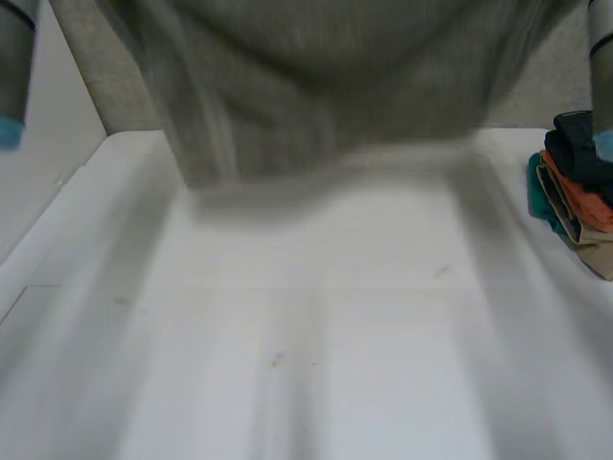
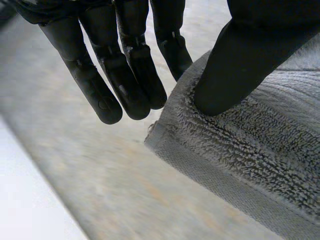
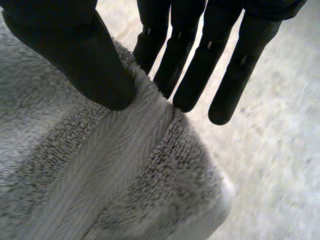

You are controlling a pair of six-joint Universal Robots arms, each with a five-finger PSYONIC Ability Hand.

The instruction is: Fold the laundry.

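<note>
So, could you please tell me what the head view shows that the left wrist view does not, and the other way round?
Head view: a stack of folded clothes at the right side of the white table.
Left wrist view: the left hand, with its thumb pressed on a corner of the grey towel and its fingers at the other side, pinching it.
Shared: the grey towel, which in the head view hangs above the table's far part.

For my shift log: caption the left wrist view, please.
Left hand pinches the grey towel near its corner, thumb on top, fingers behind.
</note>
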